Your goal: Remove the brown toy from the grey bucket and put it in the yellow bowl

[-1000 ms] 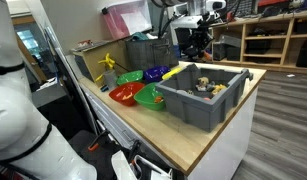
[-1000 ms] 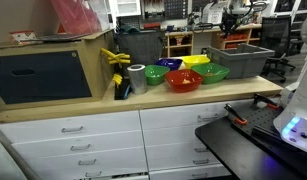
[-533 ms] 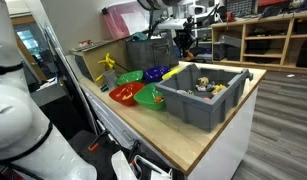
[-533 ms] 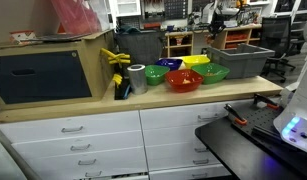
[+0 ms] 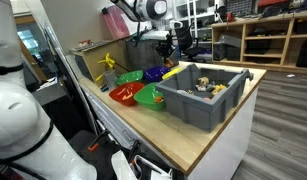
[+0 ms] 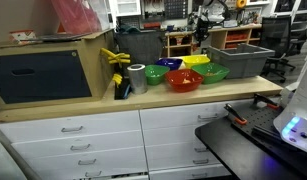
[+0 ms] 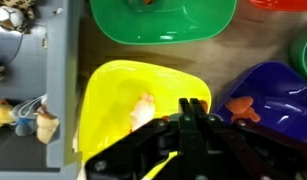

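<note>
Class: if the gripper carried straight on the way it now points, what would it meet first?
Probably the inside of the yellow bowl, which lies right under the gripper in the wrist view; its height above is unclear.

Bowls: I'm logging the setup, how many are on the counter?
5. In an exterior view: red bowl in front; green bowl beside the grey bucket; second green bowl on the red one's other side; blue bowl and yellow bowl behind. The bucket could hide more.
</note>
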`<action>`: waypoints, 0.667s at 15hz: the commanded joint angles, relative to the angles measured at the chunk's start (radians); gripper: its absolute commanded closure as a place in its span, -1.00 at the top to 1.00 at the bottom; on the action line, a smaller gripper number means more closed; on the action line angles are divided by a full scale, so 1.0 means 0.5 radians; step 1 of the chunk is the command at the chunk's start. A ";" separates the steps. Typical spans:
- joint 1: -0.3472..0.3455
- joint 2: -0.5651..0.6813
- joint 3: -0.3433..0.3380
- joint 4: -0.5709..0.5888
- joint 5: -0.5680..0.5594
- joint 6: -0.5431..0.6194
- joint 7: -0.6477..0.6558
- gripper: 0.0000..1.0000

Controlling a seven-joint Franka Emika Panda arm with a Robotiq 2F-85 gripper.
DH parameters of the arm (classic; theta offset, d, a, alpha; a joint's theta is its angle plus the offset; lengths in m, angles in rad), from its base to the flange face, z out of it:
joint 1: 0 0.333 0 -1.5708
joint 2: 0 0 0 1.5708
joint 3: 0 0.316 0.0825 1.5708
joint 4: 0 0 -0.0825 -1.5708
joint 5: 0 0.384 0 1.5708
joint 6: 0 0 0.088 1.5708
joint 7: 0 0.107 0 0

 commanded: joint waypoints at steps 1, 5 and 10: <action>0.046 0.043 0.038 -0.023 0.026 0.006 -0.077 -0.98; 0.067 0.168 0.035 0.026 -0.015 0.102 -0.079 -0.98; 0.056 0.350 -0.005 0.139 -0.079 0.306 -0.040 -0.98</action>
